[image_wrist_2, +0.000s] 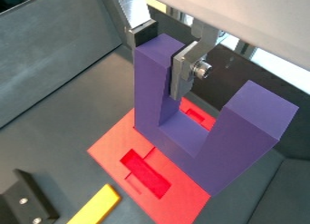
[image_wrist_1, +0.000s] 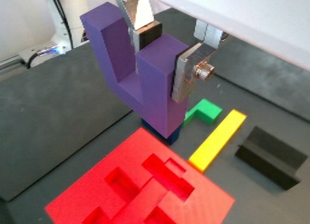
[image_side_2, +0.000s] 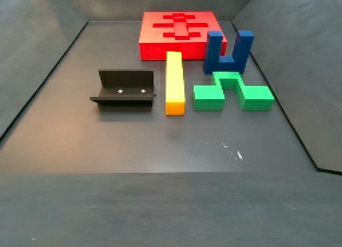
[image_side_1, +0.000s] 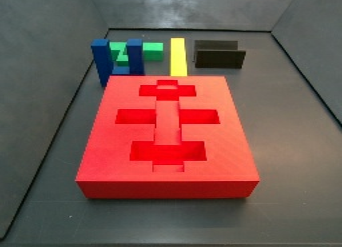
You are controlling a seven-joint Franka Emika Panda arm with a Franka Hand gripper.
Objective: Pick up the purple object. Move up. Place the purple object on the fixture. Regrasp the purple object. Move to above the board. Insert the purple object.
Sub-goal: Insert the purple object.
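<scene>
My gripper (image_wrist_1: 166, 57) is shut on one prong of the purple object (image_wrist_1: 145, 78), a U-shaped block held with its prongs pointing up toward the wrist. Both wrist views show this; the silver fingers (image_wrist_2: 184, 72) clamp that prong from two sides (image_wrist_2: 162, 53). The block (image_wrist_2: 164, 96) hangs in the air above the near edge of the red board (image_wrist_1: 133, 187), which lies below (image_wrist_2: 130, 148). The black fixture (image_wrist_1: 269, 155) stands on the floor off to the side (image_wrist_2: 24, 200). Both side views show the board (image_side_1: 167, 141) and fixture (image_side_2: 123, 88) but neither gripper nor purple object.
A yellow bar (image_wrist_1: 216, 139), a green block (image_wrist_1: 204, 110) and a blue upright block (image_side_1: 104, 59) lie on the same side of the board as the fixture. They also show in a side view: bar (image_side_2: 174, 81), green block (image_side_2: 230, 91), blue block (image_side_2: 227, 51). Dark walls enclose the floor.
</scene>
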